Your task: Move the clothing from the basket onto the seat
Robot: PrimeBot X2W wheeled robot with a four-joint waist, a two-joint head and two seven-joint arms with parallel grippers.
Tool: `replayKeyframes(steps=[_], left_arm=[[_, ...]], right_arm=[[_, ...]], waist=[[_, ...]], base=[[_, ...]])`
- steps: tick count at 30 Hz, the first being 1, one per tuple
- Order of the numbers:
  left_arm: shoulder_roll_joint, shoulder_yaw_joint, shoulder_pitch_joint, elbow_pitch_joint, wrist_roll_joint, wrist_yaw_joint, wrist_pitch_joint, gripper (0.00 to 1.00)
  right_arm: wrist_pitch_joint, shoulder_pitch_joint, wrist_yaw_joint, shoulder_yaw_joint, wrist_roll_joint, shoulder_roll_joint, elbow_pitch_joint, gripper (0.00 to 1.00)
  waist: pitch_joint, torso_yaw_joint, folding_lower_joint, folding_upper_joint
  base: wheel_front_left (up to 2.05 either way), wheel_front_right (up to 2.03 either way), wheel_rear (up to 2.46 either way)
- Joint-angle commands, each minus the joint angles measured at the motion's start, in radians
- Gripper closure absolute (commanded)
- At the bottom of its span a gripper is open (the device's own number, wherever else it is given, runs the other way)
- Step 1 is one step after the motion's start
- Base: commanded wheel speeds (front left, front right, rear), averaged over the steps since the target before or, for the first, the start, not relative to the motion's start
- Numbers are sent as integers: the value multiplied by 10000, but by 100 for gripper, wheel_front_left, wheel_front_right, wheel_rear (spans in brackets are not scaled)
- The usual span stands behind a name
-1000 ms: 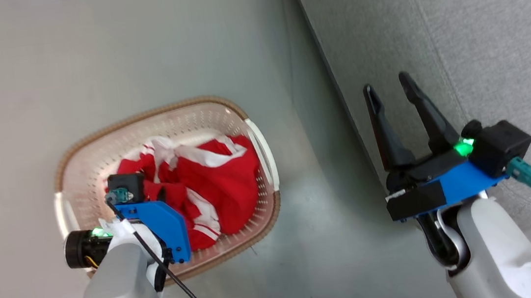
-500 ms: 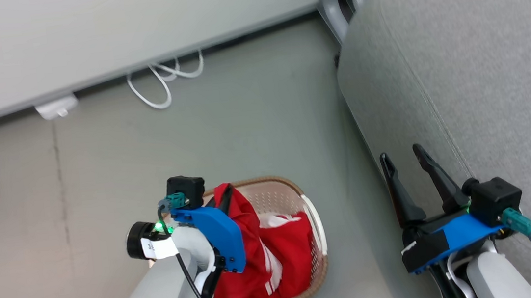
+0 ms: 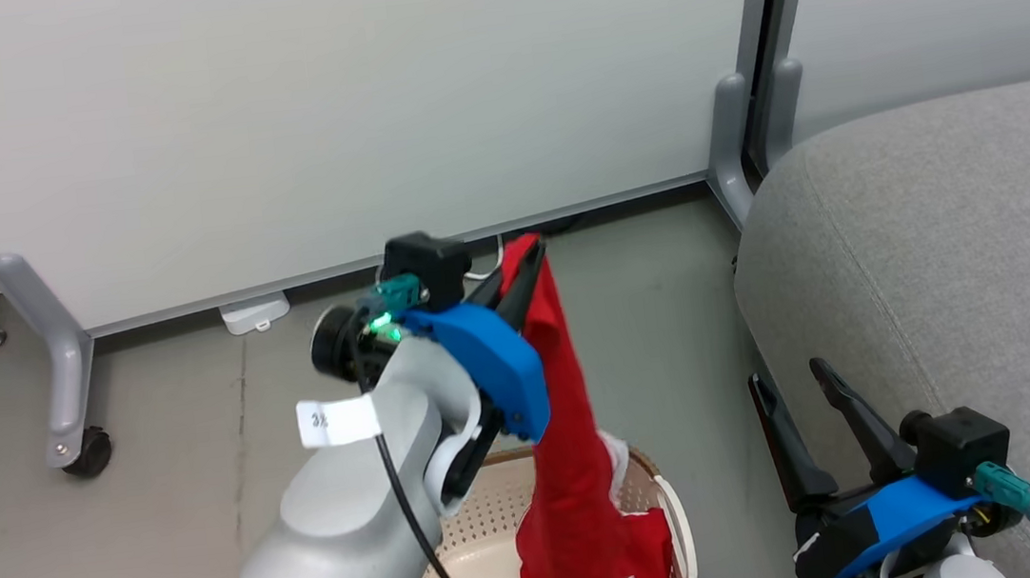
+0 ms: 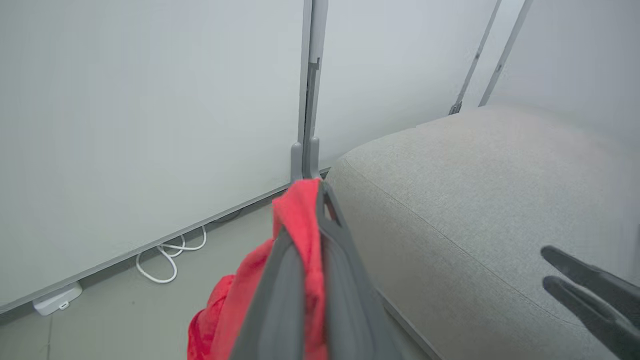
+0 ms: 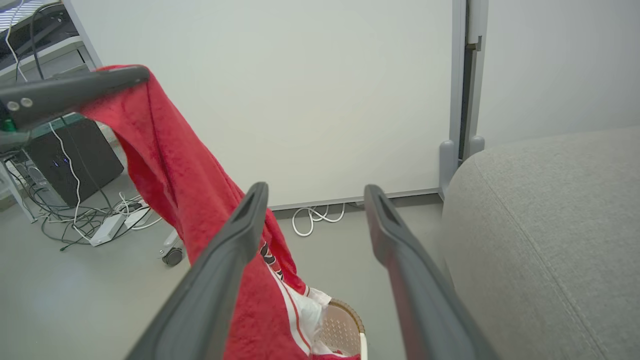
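My left gripper [image 3: 526, 259] is shut on the top of the red clothing [image 3: 578, 474], raised well above the basket [image 3: 666, 493]. The garment hangs as a long drape, and its white-trimmed lower end still reaches into the basket. In the left wrist view the fingers [image 4: 345, 250] pinch red clothing [image 4: 295, 210], with the grey seat [image 4: 475, 175] to the right. My right gripper [image 3: 785, 377] is open and holds nothing, low beside the seat [image 3: 950, 234]. The right wrist view shows its spread gripper [image 5: 315, 192], the hanging clothing [image 5: 175, 165], the basket [image 5: 340, 327] and the seat [image 5: 550, 200].
White partition panels on grey posts stand behind, one post [image 3: 734, 141] close to the seat's corner. A caster foot [image 3: 90, 453] and a white power block [image 3: 254, 313] are on the floor at the left. Cables and a dark box [image 5: 75, 155] lie further left.
The head camera has tilted up from the basket towards the wall. My left gripper has risen out of the basket, lifting the red garment with it. The right gripper stays open.
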Motion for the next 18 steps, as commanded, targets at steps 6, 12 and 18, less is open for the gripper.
replayKeyframes(steps=[6, 12, 18], left_arm=[[0, -536, -1006, -648, -581, 295, -108, 100], [2, -1126, -1450, -1082, -1286, 526, -27, 100], [0, -1823, -1753, -1106, -1861, 825, -136, 100]], right_arm=[[106, 315, 5, -17, -18, -35, -202, 0], [166, 443, 5, -84, -90, -35, -276, 0], [299, 508, 5, 29, -85, -37, -369, 0]], waist=[[-230, 114, 3, -1], [-361, 251, 3, -1], [-447, 228, 3, -1]], base=[[0, 0, 0], [0, 0, 0], [0, 0, 0]])
